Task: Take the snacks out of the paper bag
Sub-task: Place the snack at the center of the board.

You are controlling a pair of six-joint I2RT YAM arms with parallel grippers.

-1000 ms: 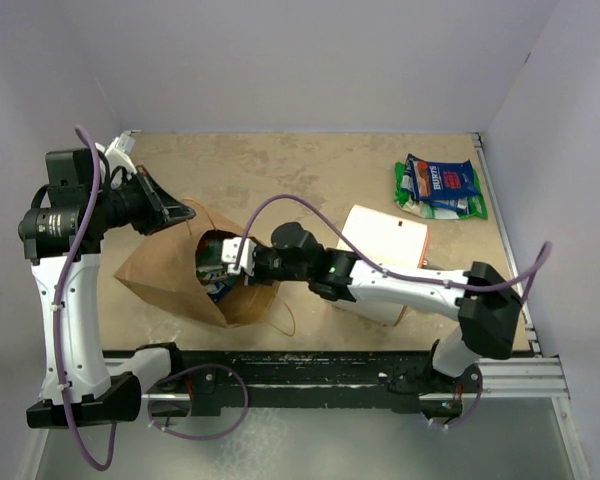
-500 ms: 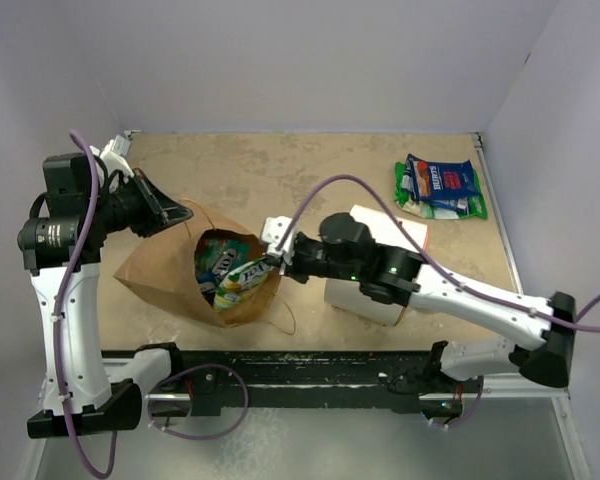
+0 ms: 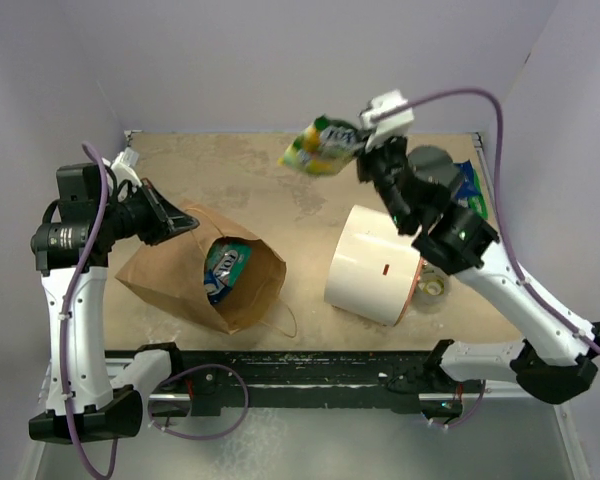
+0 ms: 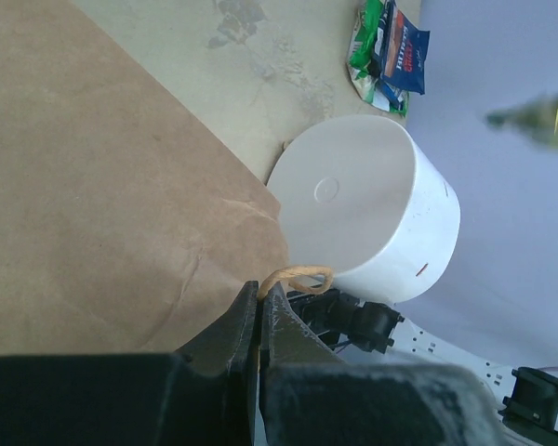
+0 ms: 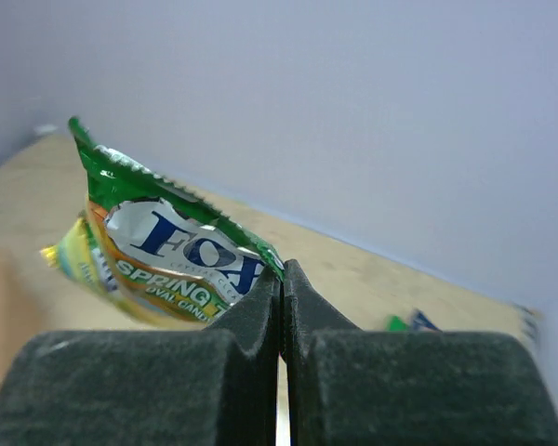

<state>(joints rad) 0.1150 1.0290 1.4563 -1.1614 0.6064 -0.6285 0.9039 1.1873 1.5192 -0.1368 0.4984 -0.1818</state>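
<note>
Above the far middle of the table [image 3: 250, 165], the right gripper [image 3: 364, 152] is carrying a green-and-yellow packet [image 3: 323, 146] in the air, well clear of everything below. Its jaws are closing tight on one sealed corner, as the right wrist view shows: right gripper [image 5: 281, 279], packet [image 5: 163, 246] hanging out to the left, tilting and sagging a little. That tells me it is handling as a light, floppy thing; the foil looks glossy and probably slippery, so the flat crimped seam is the sensible place to pinch, not the puffy middle where the contents could be crushed or the film could slide. At the near left, the left gripper [image 3: 183, 216] is pinching the twisted handle of the paper bag [image 3: 165, 280], lifting it so the mouth is gaping toward the right; in the left wrist view the fingers [image 4: 246, 321] are pressing together on the twisted handle [image 4: 298, 277], with its loop sticking out from between the tips. The bag is looking thin, creased and easy to tear or drag. A second packet [image 3: 226, 268] is lying just inside the mouth, label up; I judge its exposed top edge to be the place to grip. Blue and green packets [image 4: 389, 54] are lying at the far right corner. A white cylinder [image 3: 372, 262] is lying on its side between bag and corner, a tape roll [image 3: 432, 287] just beside it.
</note>
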